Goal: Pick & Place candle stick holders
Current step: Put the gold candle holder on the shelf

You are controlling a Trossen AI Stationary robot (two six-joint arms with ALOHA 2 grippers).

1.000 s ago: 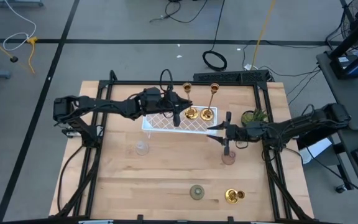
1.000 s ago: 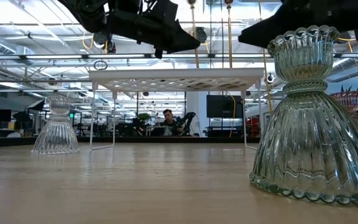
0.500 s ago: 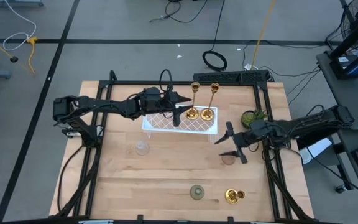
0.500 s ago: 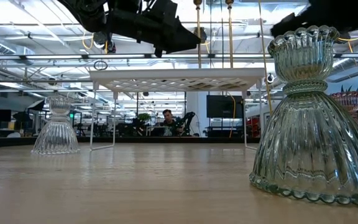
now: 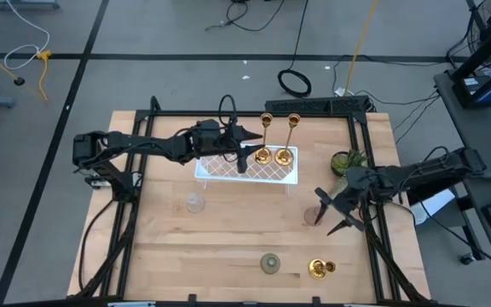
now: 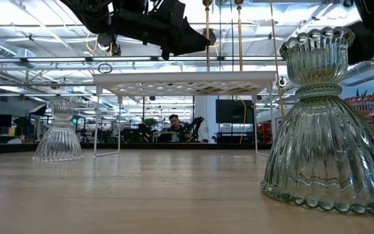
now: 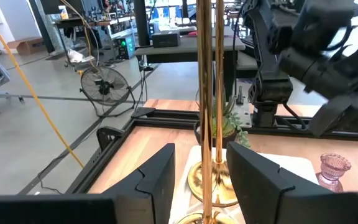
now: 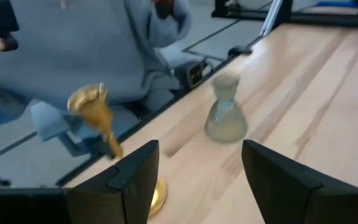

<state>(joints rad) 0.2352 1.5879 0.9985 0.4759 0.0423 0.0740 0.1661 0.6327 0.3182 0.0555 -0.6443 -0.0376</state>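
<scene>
Two tall gold holders [image 5: 265, 136] [image 5: 292, 136] stand by their round bases on the white lattice tray [image 5: 228, 168]. My left gripper [image 5: 245, 157] is open at the tray. In its wrist view its fingers stand on either side of the gold stems [image 7: 207, 112] without touching them. A clear glass holder [image 5: 194, 203], a pink one [image 5: 310, 218], a green one [image 5: 269, 263] and a squat gold one [image 5: 318, 269] rest on the table. My right gripper [image 5: 331, 215] is open and empty beside the pink holder. Its wrist view shows the green holder [image 8: 225, 115] and the gold one [image 8: 95, 109].
A small green plant [image 5: 348, 159] stands at the table's right edge behind my right arm. A person in a grey top [image 8: 104, 43] is beyond the table's near edge. Bare wood lies between the clear holder and the near edge [image 5: 220, 247].
My right gripper has swung away from the tray toward the table's near and right edges and has turned as it went, past the pink holder. The top of the left tall gold holder has shifted slightly toward the right one.
</scene>
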